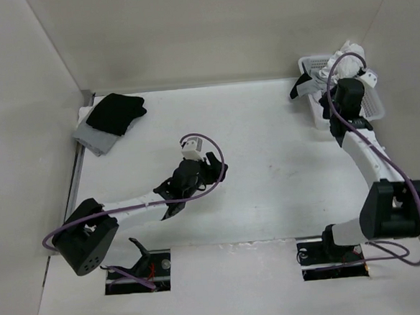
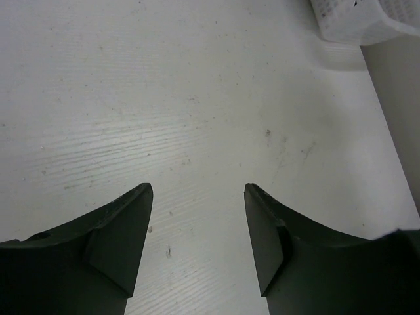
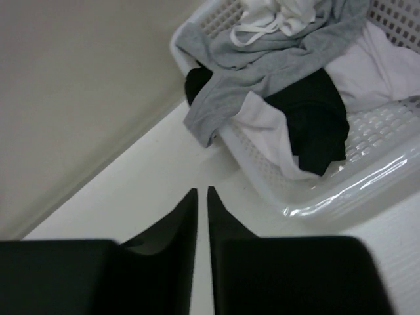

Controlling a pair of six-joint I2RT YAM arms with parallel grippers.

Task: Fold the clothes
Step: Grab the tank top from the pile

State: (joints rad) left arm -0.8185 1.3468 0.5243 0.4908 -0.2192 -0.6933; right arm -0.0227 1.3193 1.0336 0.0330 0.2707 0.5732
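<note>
My right gripper (image 3: 202,191), nearly closed and empty, hovers beside the basket (image 3: 315,190). The white garment (image 3: 387,72) lies inside, under grey cloth (image 3: 262,59) (black garment (image 3: 315,111) too). I should open and pinch white only. My left gripper (image 2: 197,190) gapes, empty.

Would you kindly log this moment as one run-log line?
left gripper: open, above table | right gripper: nearly shut, empty, beside basket | white garment: crumpled in basket

Clothes (image 3: 387,72) in the basket (image 3: 341,190) at the table's (image 1: 268,160) far-right corner — folded pile (image 1: 110,121) at its far-left edge
</note>
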